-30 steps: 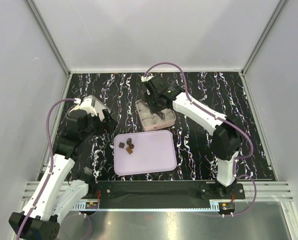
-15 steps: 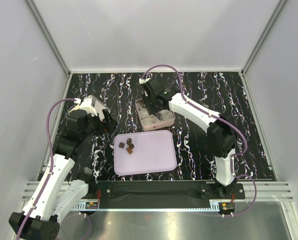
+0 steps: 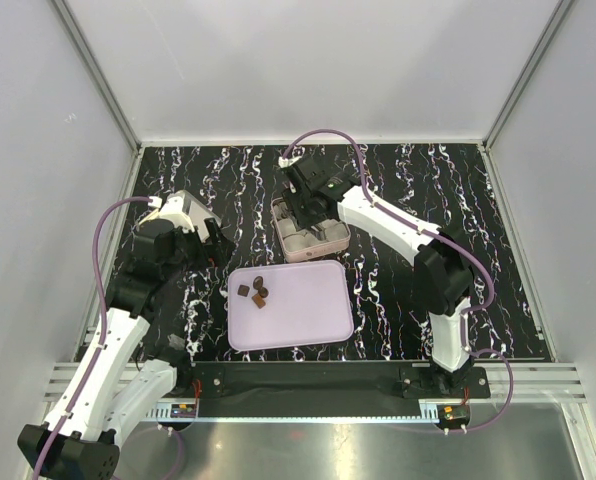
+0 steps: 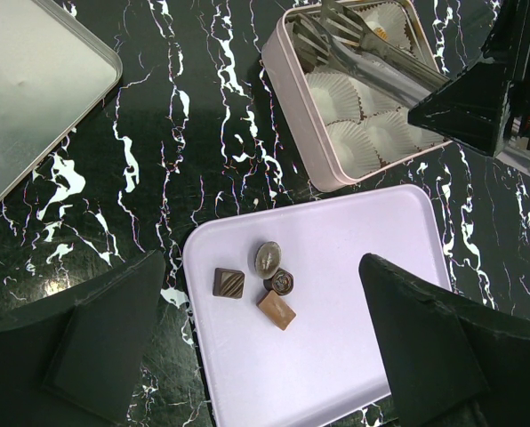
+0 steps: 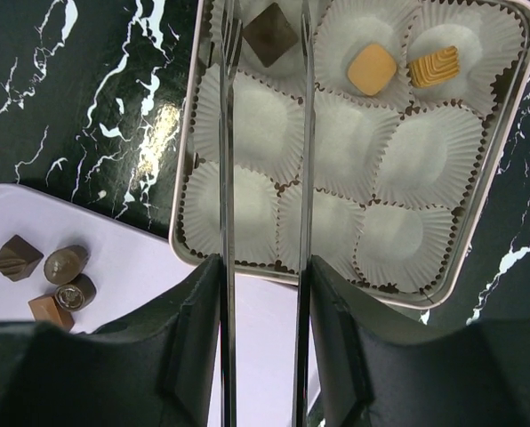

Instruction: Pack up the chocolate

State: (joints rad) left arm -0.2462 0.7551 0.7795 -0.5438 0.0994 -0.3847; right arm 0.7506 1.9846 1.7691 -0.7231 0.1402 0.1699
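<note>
Several chocolates [image 4: 276, 310] lie at the far-left of the lilac tray [image 4: 336, 356]: a striped dark square [image 4: 228, 283], two round ones and a tan block. They also show in the top view [image 3: 257, 291]. My right gripper [image 5: 263, 276] holds metal tongs [image 5: 226, 133]. It hangs over the square pink tin [image 5: 187, 178] with its white paper cups. The tong tips stand on either side of a dark square piece [image 5: 270, 34] lying in a far-left cup. Two orange-tan pieces [image 5: 373, 68] sit in neighbouring cups. My left gripper [image 4: 260, 261] is open and empty, high above the tray.
The tin's silver lid [image 4: 25, 89] lies on the black marbled table to the left, beside my left arm [image 3: 158, 250]. The tin [image 3: 311, 232] stands just behind the tray [image 3: 298, 310]. White walls close in the table on three sides.
My right gripper with the tongs has come down slightly over the tin. My left arm and the pieces on the tray have not moved.
</note>
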